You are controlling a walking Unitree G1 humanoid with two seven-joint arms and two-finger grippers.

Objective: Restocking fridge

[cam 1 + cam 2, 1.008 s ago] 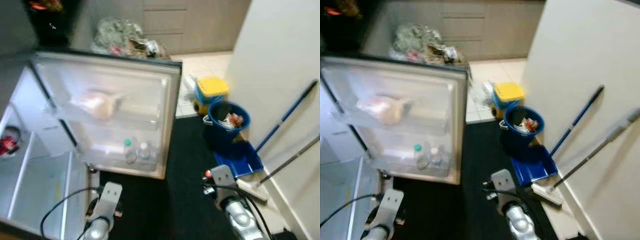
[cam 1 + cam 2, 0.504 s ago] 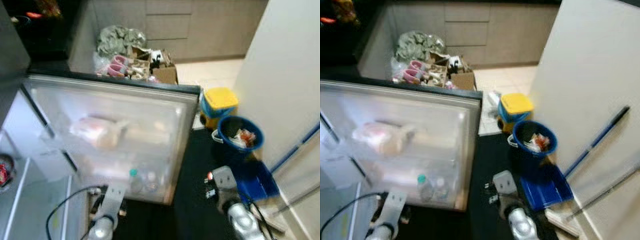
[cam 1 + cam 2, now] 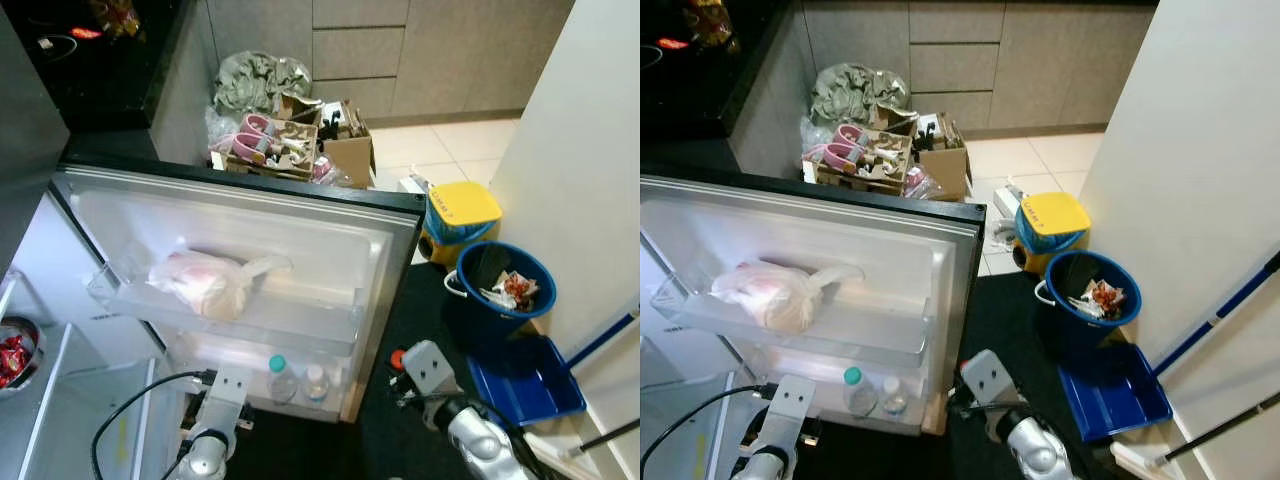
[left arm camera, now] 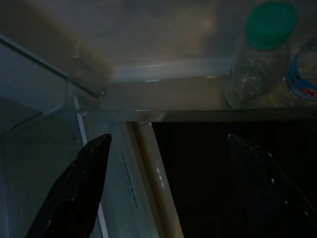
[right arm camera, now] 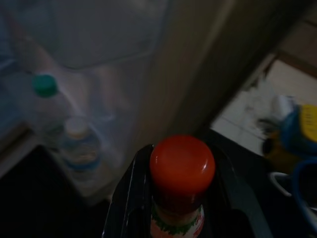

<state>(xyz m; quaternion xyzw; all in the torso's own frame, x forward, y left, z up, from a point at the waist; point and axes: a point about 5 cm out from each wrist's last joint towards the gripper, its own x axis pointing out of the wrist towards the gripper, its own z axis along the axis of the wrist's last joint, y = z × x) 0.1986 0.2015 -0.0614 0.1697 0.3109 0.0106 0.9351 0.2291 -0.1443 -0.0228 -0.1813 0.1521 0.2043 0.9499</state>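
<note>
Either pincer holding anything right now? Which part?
Right pincer grips a red-capped bottle at the neck, just below the cap. Left pincer is open with nothing between its fingers.

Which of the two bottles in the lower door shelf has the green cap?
The bottle nearer the hinge side, on the robot's left; its neighbour wears a white cap.

No wording can be read with any confidence. The yellow bin lid carries a short dark marking near its edge, too small to make out. The fridge frame strip in the left wrist view bears two lines of fine print, blurred beyond reading. The blue-labelled bottle shows a scrap of red lettering, also illegible.
</note>
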